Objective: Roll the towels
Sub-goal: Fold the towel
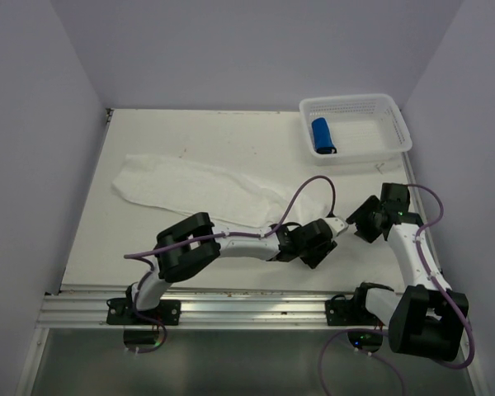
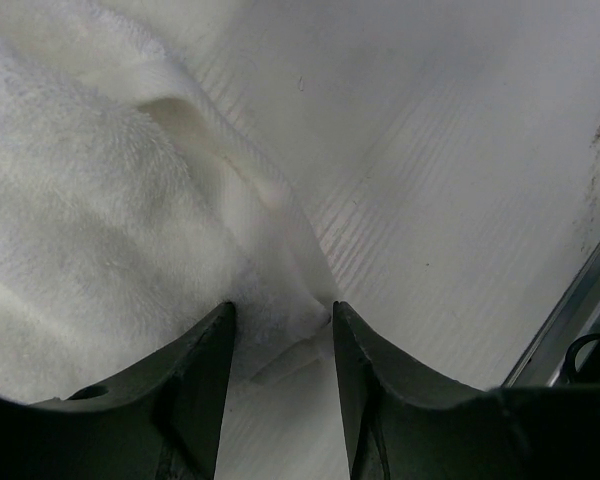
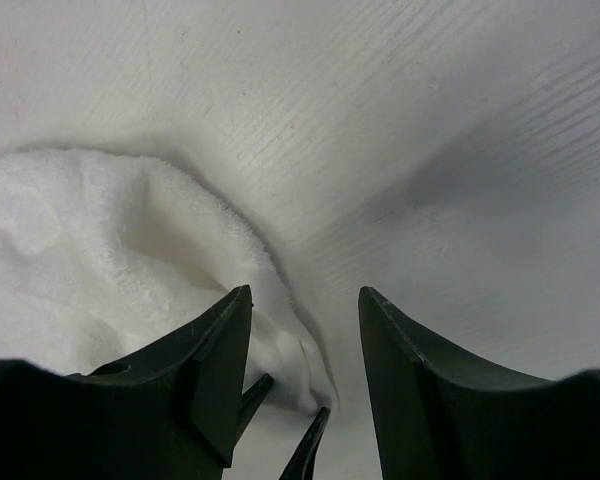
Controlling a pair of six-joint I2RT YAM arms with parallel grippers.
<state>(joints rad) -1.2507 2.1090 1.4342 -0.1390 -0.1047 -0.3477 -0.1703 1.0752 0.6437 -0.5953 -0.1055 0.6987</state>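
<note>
I am holding both my claws low over the table [image 1: 231, 132], on the near side of the white basket [image 1: 346, 99], with their tips close together. The blue towel [image 1: 322, 136] is lying rolled up inside the basket, near its left wall. The white towel [image 1: 198, 190] is lying unrolled on the table, stretching from the near side of the basket far out to its left. My left claw [image 2: 280, 310] is standing partly open around the towel end nearest the basket. A bunched corner is sitting between my fingers [image 2: 205, 370] and touching both, but I am not able to tell whether I am truly pinching it. My right claw [image 3: 305, 295] is gaping open beside that same corner. Bare table is showing between its fingers, and the cloth's edge is lying just beside one of them.
</note>
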